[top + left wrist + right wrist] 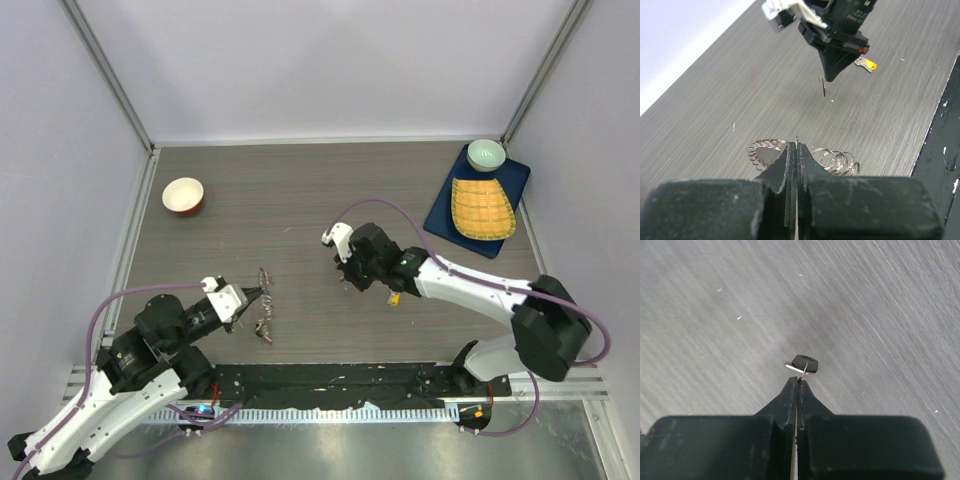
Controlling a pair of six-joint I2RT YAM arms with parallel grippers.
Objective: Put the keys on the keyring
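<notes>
My left gripper (258,293) (797,145) is shut on the thin wire of the keyring (797,139), held well above the table. Clusters of small silver rings (762,150) (837,161) hang on the wire either side of the fingers, and show as two bunches (265,274) (263,328) from above. My right gripper (348,285) (798,380) is shut on the little ring of a black-tagged key (804,364), which dangles above the table (824,89). A yellow-tagged key (394,298) (866,63) lies on the table beside the right gripper.
An orange bowl (183,195) with a white inside stands at the back left. A blue tray (445,205) at the back right carries a yellow woven mat (483,208) and a teal bowl (486,154). The enclosure's walls bound the table.
</notes>
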